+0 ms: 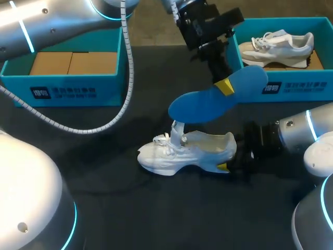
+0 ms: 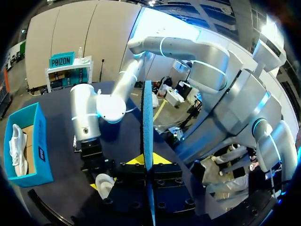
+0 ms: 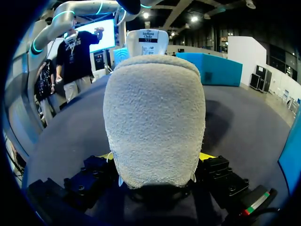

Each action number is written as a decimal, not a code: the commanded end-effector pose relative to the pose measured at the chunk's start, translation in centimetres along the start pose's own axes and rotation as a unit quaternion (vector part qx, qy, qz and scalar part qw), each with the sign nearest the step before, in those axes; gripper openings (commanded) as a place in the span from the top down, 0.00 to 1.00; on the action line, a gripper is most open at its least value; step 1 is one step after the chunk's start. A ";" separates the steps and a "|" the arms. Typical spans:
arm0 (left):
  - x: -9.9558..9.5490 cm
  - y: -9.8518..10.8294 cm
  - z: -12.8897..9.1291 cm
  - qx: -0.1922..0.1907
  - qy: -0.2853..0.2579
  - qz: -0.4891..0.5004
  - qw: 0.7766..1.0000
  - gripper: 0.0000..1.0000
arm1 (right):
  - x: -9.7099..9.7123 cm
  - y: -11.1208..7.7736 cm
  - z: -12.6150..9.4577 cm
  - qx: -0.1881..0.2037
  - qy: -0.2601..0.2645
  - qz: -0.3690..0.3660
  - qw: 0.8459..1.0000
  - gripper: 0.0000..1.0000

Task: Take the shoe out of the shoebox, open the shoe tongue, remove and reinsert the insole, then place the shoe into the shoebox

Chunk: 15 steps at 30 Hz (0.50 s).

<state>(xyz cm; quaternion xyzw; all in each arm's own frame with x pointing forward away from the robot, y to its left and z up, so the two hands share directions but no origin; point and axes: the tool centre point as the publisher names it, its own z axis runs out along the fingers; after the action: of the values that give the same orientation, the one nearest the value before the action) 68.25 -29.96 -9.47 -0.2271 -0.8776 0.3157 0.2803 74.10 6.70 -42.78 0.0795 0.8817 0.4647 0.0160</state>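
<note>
— Where has the shoe got to?

— The white lace-up sneaker (image 1: 184, 151) stands upright on the black tabletop (image 1: 156, 208), outside both boxes, with its heel toward the right arm. Its tongue (image 1: 177, 133) sticks up from the laces.

— Is anything holding it?

— Yes, the right gripper (image 1: 223, 166) has it by the heel. From the right wrist view the fuzzy grey-white heel (image 3: 155, 117) fills the space ahead of that gripper (image 3: 155, 157), and a yellow tip presses in from each side.

— And that blue thing in the air?

— That is the flat blue foam insole (image 1: 216, 96). The left gripper (image 1: 225, 86) pinches it near its wider end, fingers closed narrow on it. It hangs tilted above the sneaker, low end over the tongue. I can't tell whether those two touch.

— What does the left wrist view show?

— The insole (image 2: 148, 127) edge-on, a thin blue strip rising straight from between the left gripper's (image 2: 149, 162) fingers.

— And the boxes?

— Two open teal cardboard shoeboxes sit at the back. The right-hand shoebox (image 1: 291, 86) holds a second white sneaker (image 1: 281, 44) lying on its side. The left-hand shoebox (image 1: 67, 88) shows only a brown cardboard liner (image 1: 73, 62).
</note>
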 end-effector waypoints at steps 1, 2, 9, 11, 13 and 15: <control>0.4 0.1 0.0 0.015 -0.003 -0.012 1.000 1.00 | 0.0 -0.1 0.2 0.002 -0.001 0.000 1.000 1.00; 0.8 0.0 0.2 0.026 -0.011 -0.023 0.999 1.00 | 0.0 -0.1 0.2 0.002 -0.001 0.000 1.000 1.00; 3.9 -2.4 -0.1 0.148 -0.069 -0.110 0.981 1.00 | 0.0 -0.1 0.2 0.002 -0.001 0.000 1.000 1.00; 4.6 -3.5 -0.6 0.173 -0.099 -0.122 0.972 1.00 | 0.0 -0.1 0.2 0.002 -0.001 0.000 1.000 1.00; 5.1 -4.3 -1.1 0.196 -0.110 -0.137 0.965 1.00 | 0.0 -0.1 0.2 0.002 -0.001 0.000 1.000 1.00; 5.4 -4.8 -1.4 0.218 -0.121 -0.155 0.956 1.00 | 0.0 -0.1 0.2 0.002 -0.001 0.000 1.000 1.00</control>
<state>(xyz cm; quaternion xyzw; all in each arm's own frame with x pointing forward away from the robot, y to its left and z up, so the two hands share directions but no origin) 65.85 -31.22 -3.94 -0.0700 -0.8579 0.4031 0.3110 74.10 6.70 -42.78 0.0794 0.8818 0.4647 0.0160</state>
